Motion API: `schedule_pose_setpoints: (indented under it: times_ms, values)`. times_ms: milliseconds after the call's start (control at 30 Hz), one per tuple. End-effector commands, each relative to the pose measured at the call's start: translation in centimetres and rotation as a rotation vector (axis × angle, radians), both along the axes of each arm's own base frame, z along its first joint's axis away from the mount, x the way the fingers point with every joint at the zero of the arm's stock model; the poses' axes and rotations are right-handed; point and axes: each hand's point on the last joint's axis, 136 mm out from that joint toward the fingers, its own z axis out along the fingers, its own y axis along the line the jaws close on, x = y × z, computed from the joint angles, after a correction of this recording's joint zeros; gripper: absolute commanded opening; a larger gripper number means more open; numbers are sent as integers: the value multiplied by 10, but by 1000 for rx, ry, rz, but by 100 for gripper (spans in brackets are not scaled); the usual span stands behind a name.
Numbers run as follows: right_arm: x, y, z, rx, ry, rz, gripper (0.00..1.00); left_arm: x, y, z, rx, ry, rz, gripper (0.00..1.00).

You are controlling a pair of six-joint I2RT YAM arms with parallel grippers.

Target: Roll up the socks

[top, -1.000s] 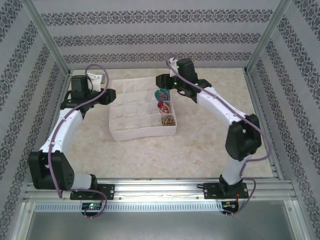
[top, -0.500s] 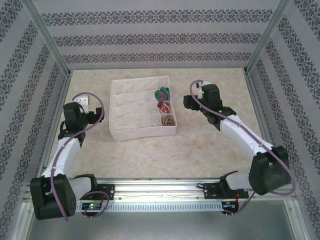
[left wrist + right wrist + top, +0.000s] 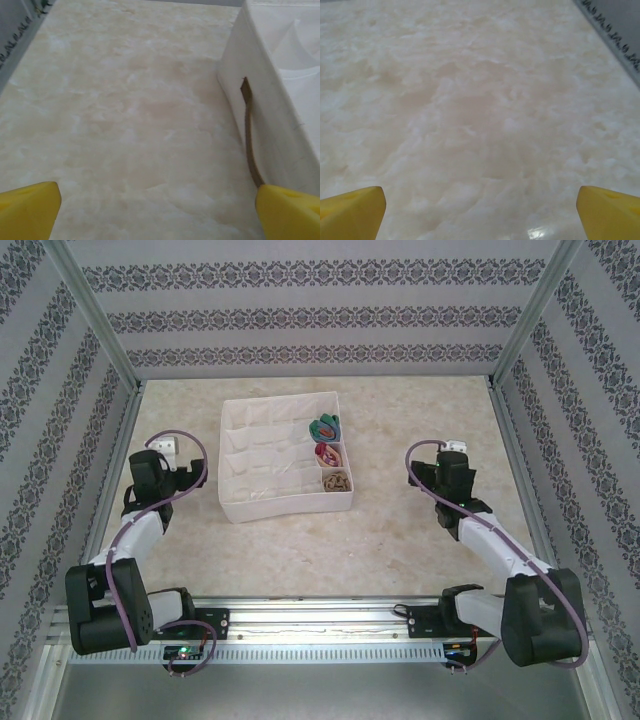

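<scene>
Left gripper (image 3: 159, 212) and right gripper (image 3: 480, 210) are backed off the box (image 3: 285, 506) now, fingers wide apart and empty. The socks (image 3: 327, 452) sit rolled inside, so it looks done.

Right, I count three rolled socks (image 3: 327, 452), one white compartment box (image 3: 280, 507), one marble table (image 3: 400, 540), and two grippers of mine: left gripper (image 3: 159, 207), right gripper (image 3: 480, 210).

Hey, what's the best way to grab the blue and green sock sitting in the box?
Pinch the bunched top of the blue and green sock from straight above. It sits in a far right compartment of the box, so the fabric walls likely block any sideways approach.
</scene>
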Motion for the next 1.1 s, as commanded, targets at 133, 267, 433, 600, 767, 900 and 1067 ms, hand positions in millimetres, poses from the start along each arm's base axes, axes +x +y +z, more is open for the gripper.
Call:
schedule_pose_setpoints:
  times_ms: [133,267,433,600,767,900,1067]
  values:
    - [9,-4,8,-52,-169,27,98,-3,-20,-15,-126,-107,-54,100]
    - [15,-4,10,-56,-246,62,98,-7,-26,-12,-57,-204,-90,100]
    - [23,2,3,-65,-283,122,98,7,-45,-7,-17,-289,-156,100]
    - [31,6,-2,-86,-302,164,98,21,-77,-24,75,-280,-238,100]
    - [35,12,-19,-82,-292,201,98,20,-72,-34,133,-306,-167,99]
    - [50,5,-21,-60,-246,166,98,38,-51,-42,116,-201,-51,99]
    - [51,0,-22,-36,-246,159,98,36,-47,-43,104,-198,-40,99]
